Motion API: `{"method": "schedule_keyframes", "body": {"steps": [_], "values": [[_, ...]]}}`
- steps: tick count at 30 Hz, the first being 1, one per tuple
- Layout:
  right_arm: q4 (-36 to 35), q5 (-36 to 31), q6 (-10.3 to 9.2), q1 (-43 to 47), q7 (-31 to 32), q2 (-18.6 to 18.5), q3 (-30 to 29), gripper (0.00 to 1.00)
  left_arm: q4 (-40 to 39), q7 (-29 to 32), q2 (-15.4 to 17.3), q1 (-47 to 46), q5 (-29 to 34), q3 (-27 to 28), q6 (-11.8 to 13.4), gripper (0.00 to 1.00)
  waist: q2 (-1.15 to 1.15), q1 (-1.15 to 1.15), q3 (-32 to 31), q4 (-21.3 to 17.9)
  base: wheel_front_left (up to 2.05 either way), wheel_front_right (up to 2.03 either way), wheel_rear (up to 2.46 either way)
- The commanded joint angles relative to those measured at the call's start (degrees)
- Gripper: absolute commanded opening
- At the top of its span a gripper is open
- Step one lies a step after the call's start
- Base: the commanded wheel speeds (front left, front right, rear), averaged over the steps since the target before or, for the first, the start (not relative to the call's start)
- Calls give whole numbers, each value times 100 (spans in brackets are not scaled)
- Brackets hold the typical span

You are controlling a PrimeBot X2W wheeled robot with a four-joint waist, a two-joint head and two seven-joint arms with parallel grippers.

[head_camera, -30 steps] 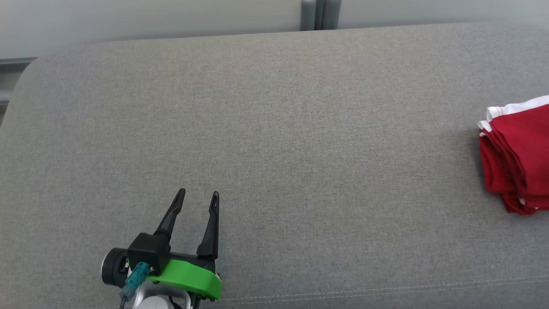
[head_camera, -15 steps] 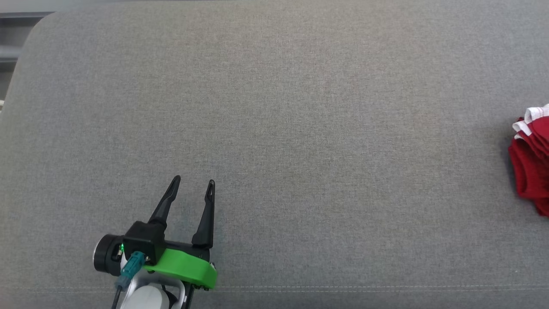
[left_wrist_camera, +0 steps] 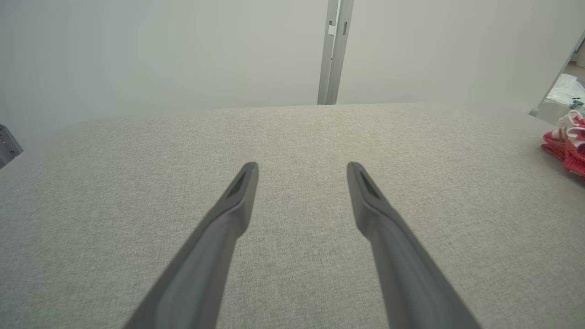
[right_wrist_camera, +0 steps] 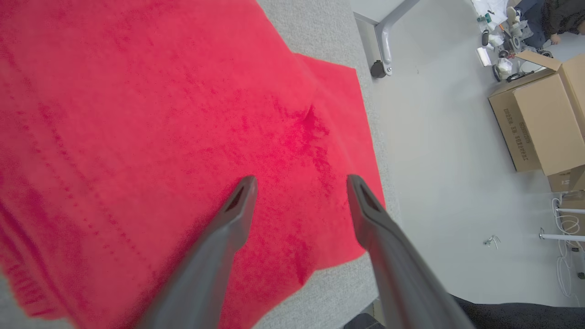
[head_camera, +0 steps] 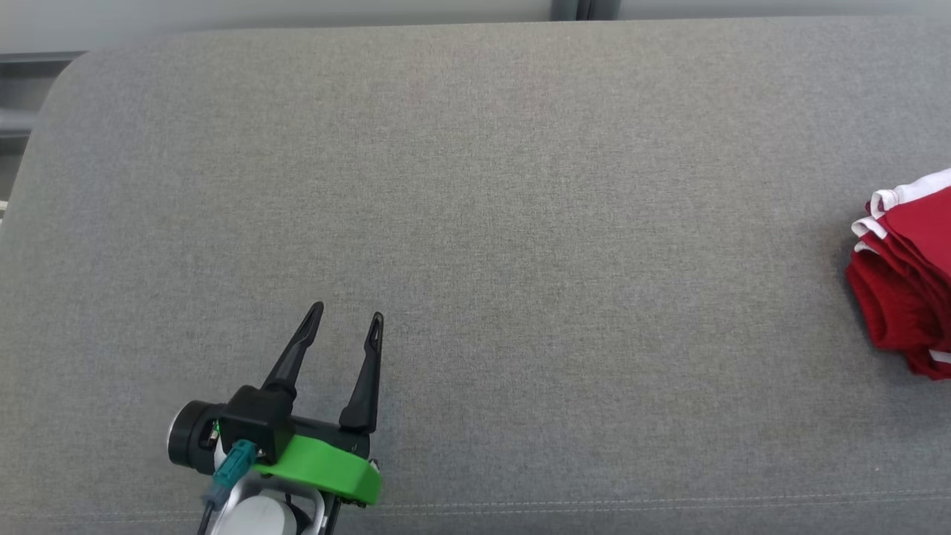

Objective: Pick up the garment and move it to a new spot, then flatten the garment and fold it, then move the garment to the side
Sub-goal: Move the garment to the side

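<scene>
The padded grey table [head_camera: 475, 186] takes up nearly all of my head view, and most of its top is bare. The garment [head_camera: 910, 282] lies at the table's right edge as a compact red stack with white trim, its layers showing along the side nearest the middle. I judge that the folding is done and that I am at the close of the last step, the move to the side. In the right wrist view the red cloth lies flat, one corner reaching close to the table's edge with the floor beyond it. The right gripper [right_wrist_camera: 301, 183] hangs just over that cloth with its fingers spread wide and nothing pinched between them; whether the tips brush the fabric I cannot tell. The next move, as I see it, calls for lifting that arm straight up and away, so no fingertip catches the top layer and drags the fold open. The left gripper [head_camera: 348, 312] sits near the front edge towards the left corner, equally wide, empty, well apart from the garment.
</scene>
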Motion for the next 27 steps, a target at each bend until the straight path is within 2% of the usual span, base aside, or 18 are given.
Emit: {"method": "schedule_keyframes", "body": {"steps": [1, 3, 6, 9, 12, 17, 22, 27], "values": [[-108, 39, -11, 128, -84, 78, -23, 100, -25, -51, 4, 42, 7, 8, -23, 100, 0, 0, -187, -54, 0, 0, 0], [-336, 152, -11, 291, -279, 296, -92, 100, -84, -66, -31, 115, -16, 103, 49, 100, 0, 0, -333, -86, 0, 0, 0], [-744, 279, -11, 575, -585, 652, -117, 100, -95, -87, -159, 274, -126, 386, 342, 100, 0, 0, -553, -149, 0, 0, 0], [-1144, 407, -11, 838, -869, 919, -103, 100, -199, -96, -240, 400, -256, 605, 477, 100, 0, 0, -765, -205, 0, 0, 0], [-1412, 635, -11, 1067, -1209, 1102, -111, 100, -284, -89, -280, 613, -388, 717, 435, 100, 0, 0, -976, -236, 0, 0, 0], [-1746, 1018, -11, 1404, -1852, 1303, -39, 100, -201, -31, -228, 839, -537, 857, 548, 100, 0, 0, -1266, -246, 0, 0, 0], [-1977, 1377, -7, 1645, -2403, 1419, 345, 100, -136, 61, -158, 943, -621, 974, 641, 100, 0, 0, -1379, -273, 0, 0, 0], [-2092, 1856, -9, 1842, -2852, 1523, 972, 100, -74, 134, -18, 996, -696, 1051, 597, 100, 0, 0, -1479, -304, 0, 0, 0]]}}
